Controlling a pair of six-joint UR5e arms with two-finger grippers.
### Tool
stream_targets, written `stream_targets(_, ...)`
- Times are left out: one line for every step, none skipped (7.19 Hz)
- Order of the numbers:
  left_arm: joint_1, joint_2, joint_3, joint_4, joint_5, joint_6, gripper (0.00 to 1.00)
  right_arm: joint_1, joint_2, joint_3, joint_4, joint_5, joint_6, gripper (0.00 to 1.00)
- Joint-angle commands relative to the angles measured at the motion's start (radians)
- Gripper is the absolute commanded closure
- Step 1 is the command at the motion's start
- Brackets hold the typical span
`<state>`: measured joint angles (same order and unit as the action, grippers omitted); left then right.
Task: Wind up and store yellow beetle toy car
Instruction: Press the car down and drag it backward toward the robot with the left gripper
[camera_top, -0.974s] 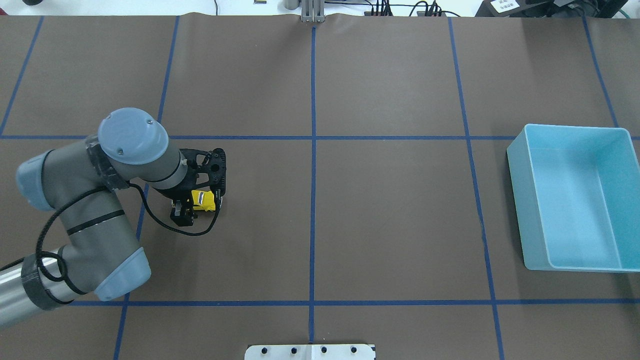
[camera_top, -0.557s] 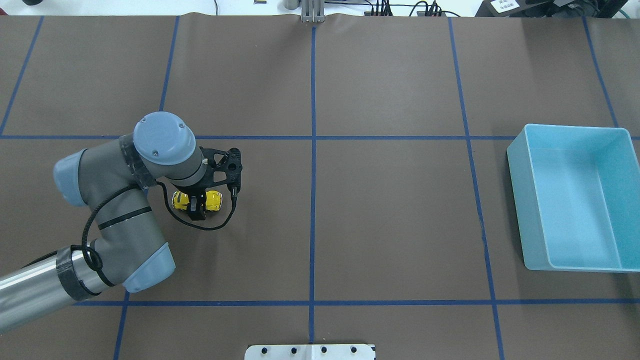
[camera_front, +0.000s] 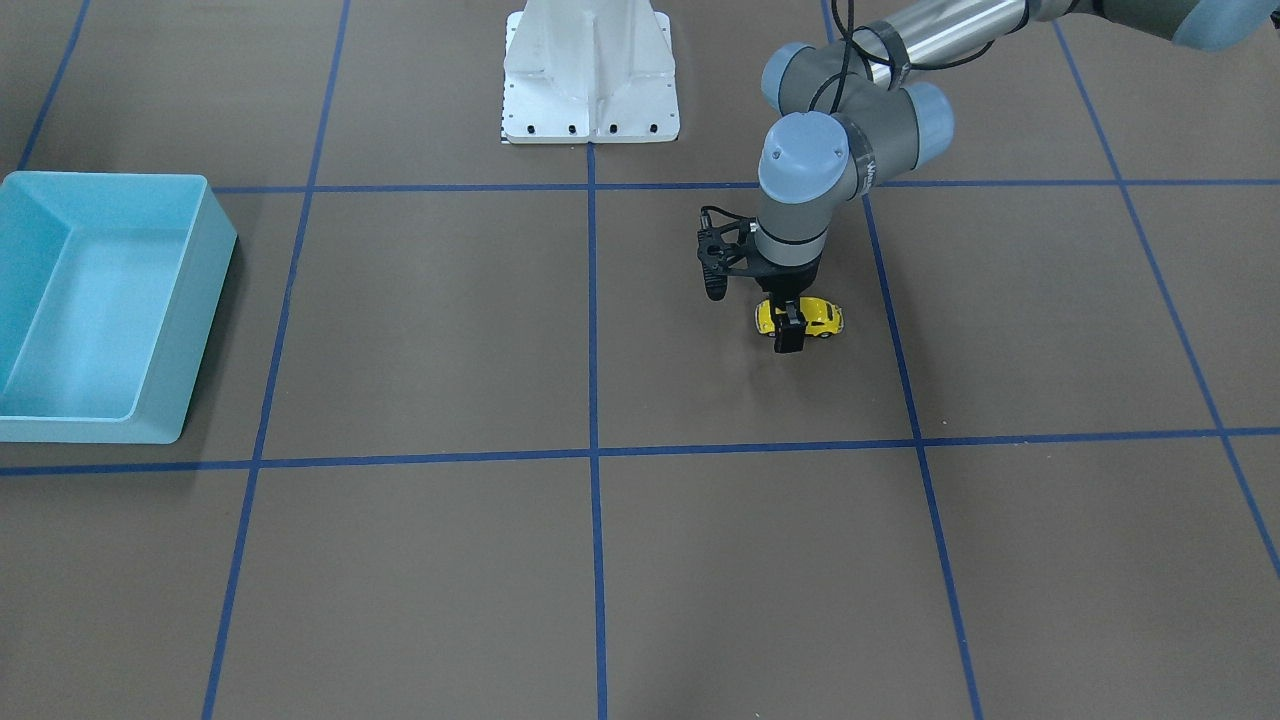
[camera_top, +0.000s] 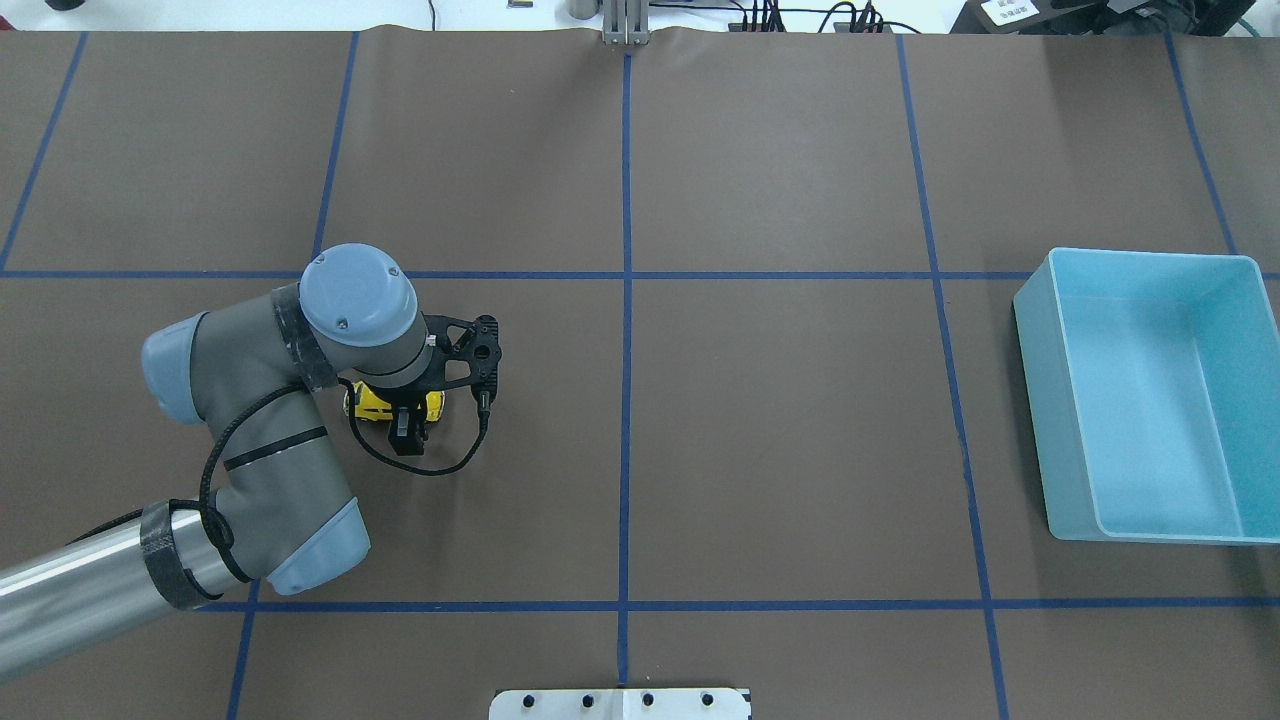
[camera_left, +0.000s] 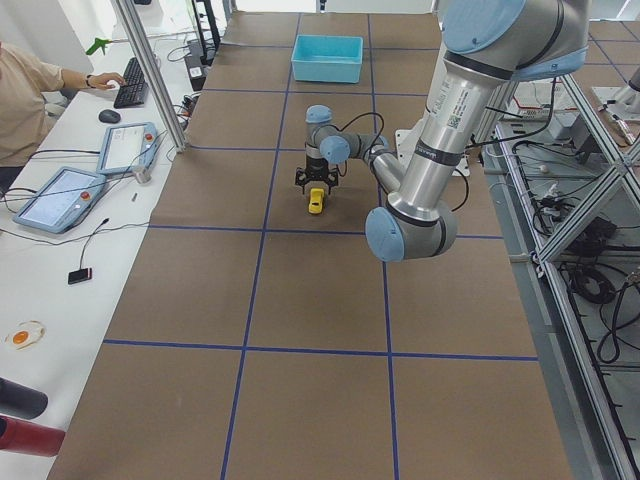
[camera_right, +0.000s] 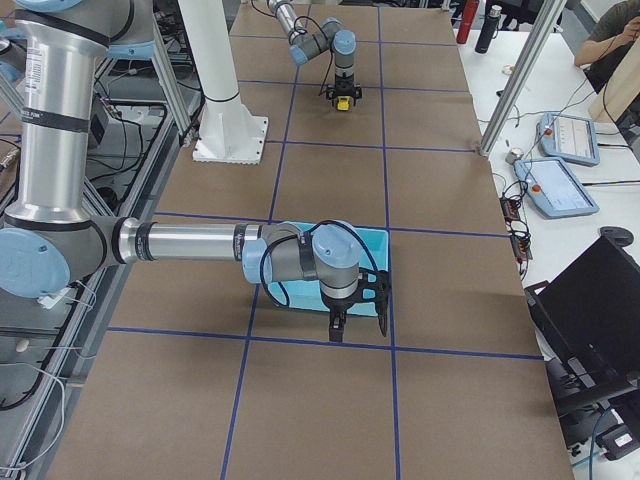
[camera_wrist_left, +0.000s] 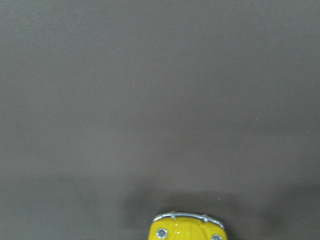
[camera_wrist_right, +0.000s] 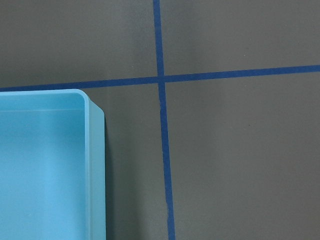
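Yellow glossy beetle-shaped toy car (camera_front: 822, 318) sits wheels-down on the brown table mat (camera_top: 760, 430), left of centre, just under the open left gripper (camera_front: 789, 322). Winding probably wants light downward pressure and a straight backward drag without slipping. How the jaws of the right gripper (camera_right: 340, 322) stand cannot be told.

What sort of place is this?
Most likely a robotics research lab: a blue tape grid marks the table, control tablets lie on a side desk, and a person works a keyboard.
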<state>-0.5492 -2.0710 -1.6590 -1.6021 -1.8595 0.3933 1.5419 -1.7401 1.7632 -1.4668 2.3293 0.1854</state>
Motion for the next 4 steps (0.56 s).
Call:
stream_targets(0.002,0.006,-0.008,0.005,-0.004,0.004,0.03,0.0,0.001,-0.001,0.0,-0.001,0.0,0.0)
stream_targets(0.002,0.008,-0.008,0.007,-0.004,0.004,0.04,-0.003,0.002,-0.001,0.0,-0.002,0.002,0.0)
stream_targets(0.002,0.008,-0.008,0.008,-0.004,0.042,0.06,-0.008,0.008,-0.002,-0.001,-0.016,0.002,0.0)
stream_targets(0.002,0.008,-0.008,0.008,-0.004,0.053,0.14,-0.008,0.01,-0.005,-0.001,-0.018,0.0,0.0)
